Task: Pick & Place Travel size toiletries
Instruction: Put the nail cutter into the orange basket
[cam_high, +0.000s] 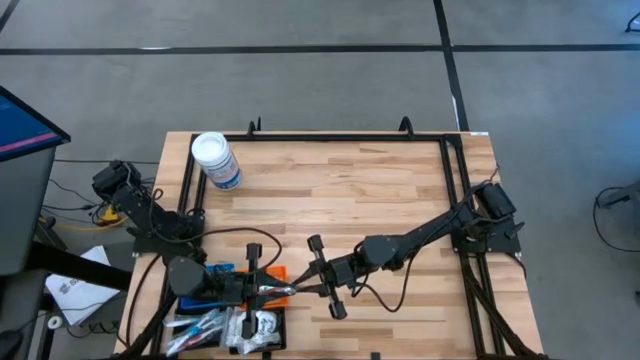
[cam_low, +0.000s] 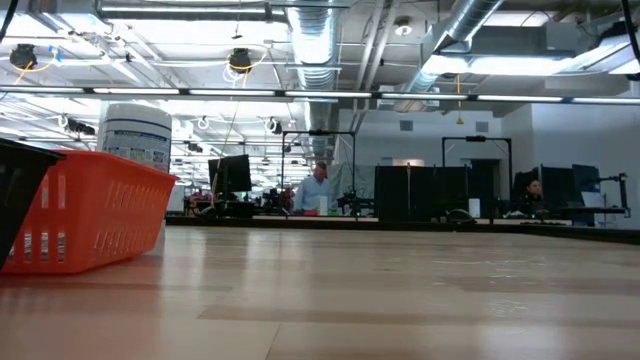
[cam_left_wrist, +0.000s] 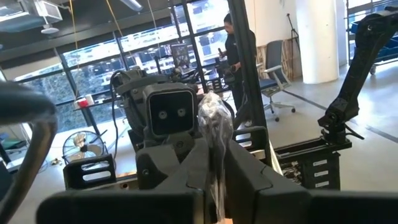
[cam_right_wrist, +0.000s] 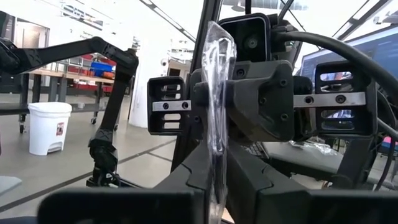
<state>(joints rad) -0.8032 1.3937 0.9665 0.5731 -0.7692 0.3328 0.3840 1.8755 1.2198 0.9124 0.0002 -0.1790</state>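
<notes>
A small packet in a clear crinkled wrapper (cam_high: 287, 291) hangs in the air between my two grippers, above the trays at the table's near left. My left gripper (cam_high: 272, 291) comes at it from the left and my right gripper (cam_high: 301, 291) from the right, the two facing each other fingertip to fingertip. Both are shut on the packet. In the left wrist view the wrapper (cam_left_wrist: 214, 121) stands up between my fingers, as it does in the right wrist view (cam_right_wrist: 217, 87). More toiletries (cam_high: 205, 325) lie in the trays below. The low view shows neither gripper. My left gripper pinches one end of the clear wrapper (cam_left_wrist: 216, 163) between its two fingers, coming about level from the table's left. The packet is lifted clear and sticks out past the fingertips. My right gripper pinches the wrapper's other end (cam_right_wrist: 216, 158) between its two fingers, coming about level from the table's right. The wrapper stands edge-on between the fingers, clear of the table.
An orange tray (cam_low: 85, 210), a blue tray (cam_high: 218, 269) and a black tray (cam_high: 276, 322) sit at the near left corner. A large white-lidded white jar (cam_high: 215, 160) stands at the far left. The wooden tabletop (cam_high: 380, 190) stretches to the right and far side.
</notes>
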